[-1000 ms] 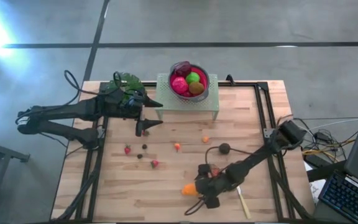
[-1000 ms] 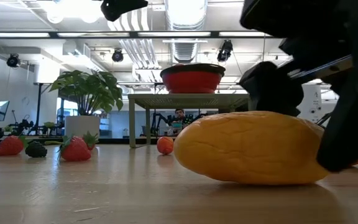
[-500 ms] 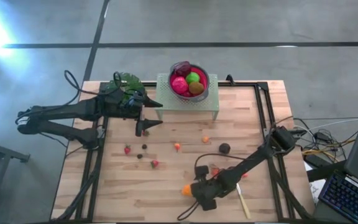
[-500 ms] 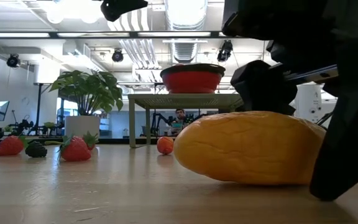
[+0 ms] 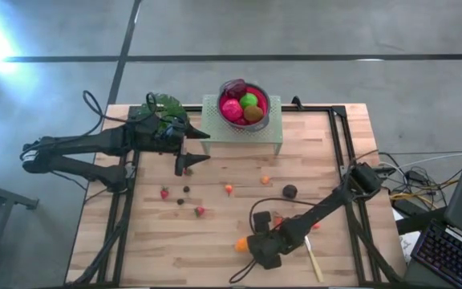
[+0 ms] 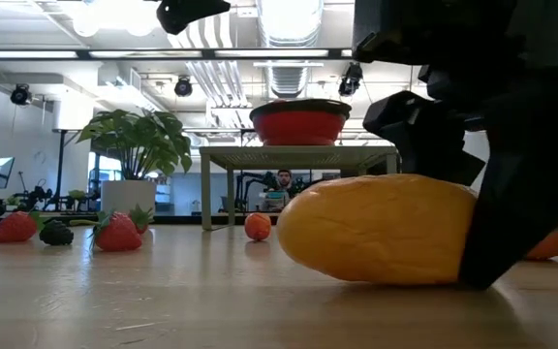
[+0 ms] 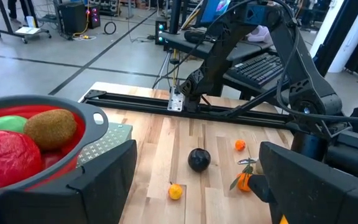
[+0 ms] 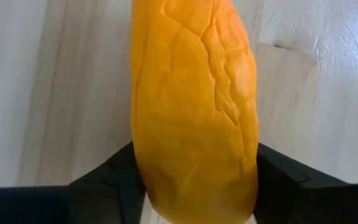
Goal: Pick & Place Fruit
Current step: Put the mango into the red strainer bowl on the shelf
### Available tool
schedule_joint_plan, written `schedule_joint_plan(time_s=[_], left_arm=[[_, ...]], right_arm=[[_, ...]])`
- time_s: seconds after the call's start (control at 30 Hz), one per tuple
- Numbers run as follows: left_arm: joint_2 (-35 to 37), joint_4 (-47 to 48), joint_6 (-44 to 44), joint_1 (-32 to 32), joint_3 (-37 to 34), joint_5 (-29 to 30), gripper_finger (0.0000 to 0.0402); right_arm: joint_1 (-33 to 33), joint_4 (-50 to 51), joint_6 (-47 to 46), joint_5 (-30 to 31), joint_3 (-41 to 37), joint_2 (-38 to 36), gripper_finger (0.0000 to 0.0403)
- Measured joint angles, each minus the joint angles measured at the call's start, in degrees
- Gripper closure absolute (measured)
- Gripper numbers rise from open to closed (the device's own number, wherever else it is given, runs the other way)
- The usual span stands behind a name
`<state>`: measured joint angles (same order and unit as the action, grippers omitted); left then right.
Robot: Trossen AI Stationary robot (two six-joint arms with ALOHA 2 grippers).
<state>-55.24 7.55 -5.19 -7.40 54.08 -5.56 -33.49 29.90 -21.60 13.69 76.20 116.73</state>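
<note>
Orange and long, the mango-like fruit [image 6: 376,229] lies on the wooden desk [image 5: 215,241] at the near edge. The right pincer [image 5: 251,247] has a finger on each side of it, pressing its sides. Farther off lie strawberries [image 6: 116,233] and a dark fruit [image 5: 289,191]. At the far left, the left pincer [image 5: 189,164] hangs open over the desk. The red bowl [image 5: 244,103] of fruit sits on a stand at the far edge.

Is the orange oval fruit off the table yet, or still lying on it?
Still lying on the table. The orange oval fruit rests lengthwise on the wood, with the right gripper around one end, a finger against each side.
</note>
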Motion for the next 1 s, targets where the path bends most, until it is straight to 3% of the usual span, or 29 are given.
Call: schedule_joint_plan(time_s=[0.2,0.43,0.63,1.0], left_arm=[[-0.02,0.0,0.0,0.02,0.01,0.0,0.0057],[-0.02,0.02,0.0,0.0,0.01,0.0,0.0057],[-0.02,0.04,0.0,0.0,0.01,0.0,0.0057],[-0.04,0.11,0.0,0.01,0.0,0.0,0.0057]], right_arm=[[0.02,-0.06,0.76,0.45,-0.08,-0.04,0.0204],[0.04,-0.08,0.8,1.6,-0.12,-0.09,0.0098],[0.19,-0.24,-0.22,2.05,-0.06,-0.1,0.0038],[0.26,-0.1,-0.92,3.03,0.39,-1.2,0.0019]])
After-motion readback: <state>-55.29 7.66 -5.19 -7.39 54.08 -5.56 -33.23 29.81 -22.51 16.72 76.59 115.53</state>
